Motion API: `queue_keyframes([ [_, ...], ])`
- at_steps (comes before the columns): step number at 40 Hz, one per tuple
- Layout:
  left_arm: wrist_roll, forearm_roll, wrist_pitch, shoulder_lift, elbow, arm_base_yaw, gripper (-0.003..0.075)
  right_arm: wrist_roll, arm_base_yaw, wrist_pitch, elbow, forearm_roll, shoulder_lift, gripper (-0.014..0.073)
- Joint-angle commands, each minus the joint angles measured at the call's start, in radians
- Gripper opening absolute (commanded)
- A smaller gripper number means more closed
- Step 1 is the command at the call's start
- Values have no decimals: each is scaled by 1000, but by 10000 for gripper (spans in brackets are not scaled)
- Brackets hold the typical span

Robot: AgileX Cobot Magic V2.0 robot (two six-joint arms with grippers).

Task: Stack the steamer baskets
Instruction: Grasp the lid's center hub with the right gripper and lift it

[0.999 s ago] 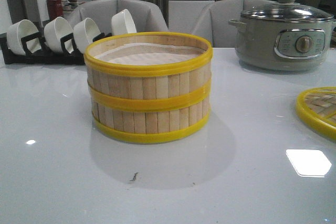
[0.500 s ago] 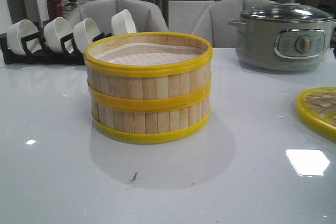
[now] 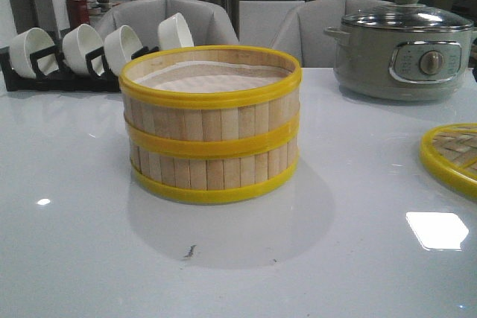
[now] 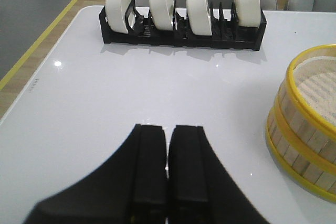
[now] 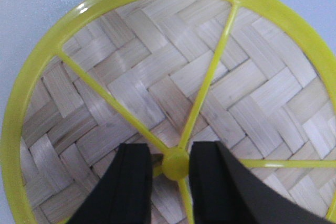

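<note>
Baskets point(image 3: 211, 126): two yellow-rimmed bamboo rings already sit one on the other at the middle of the white table point(image 3: 89, 258), rims aligned as far as the front view shows, white paper liner point(image 3: 212, 80) visible inside the upper one. Across the last second the front view shows no change: stack, lid and background things all hold the same places. I read that as the basket-on-basket step being finished and settled, nothing rocking.

Lid point(image 5: 173, 103): woven, yellow-rimmed, lying flat on the table well apart from the stack, toward my right side; only its edge enters the front view. It is the one piece not yet stacked.

My right gripper point(image 5: 173, 166) is directly over the lid, fingers spread either side of the small yellow knob point(image 5: 175, 163) at the hub where the spokes meet. Narrow gaps show on both sides of the knob, so no pinch yet. Judgement: next step is to close on the knob, lift, and carry the lid over to the stack.

My left gripper point(image 4: 168, 169) is pressed together, holding nothing, above bare table beside the stack, with the black rack of white bowls point(image 4: 181, 17) beyond. Grey electric pot point(image 3: 402, 50) stands behind, uninvolved
</note>
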Motion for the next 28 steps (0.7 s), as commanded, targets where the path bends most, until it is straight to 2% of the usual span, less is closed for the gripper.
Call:
queue_keyframes([
  [1, -12, -4, -78, -3, -31, -2, 85, -1, -2, -43, -32, 5, -46, 307],
  [22, -12, -4, -78, -3, -31, -2, 85, -1, -2, -36, -32, 5, -18, 305],
  [25, -12, -4, -78, -3, -31, -2, 85, -1, -2, -36, -32, 5, -18, 265],
  [28, -12, -4, -78, -3, -31, -2, 85, -1, -2, -36, -32, 5, -18, 174],
])
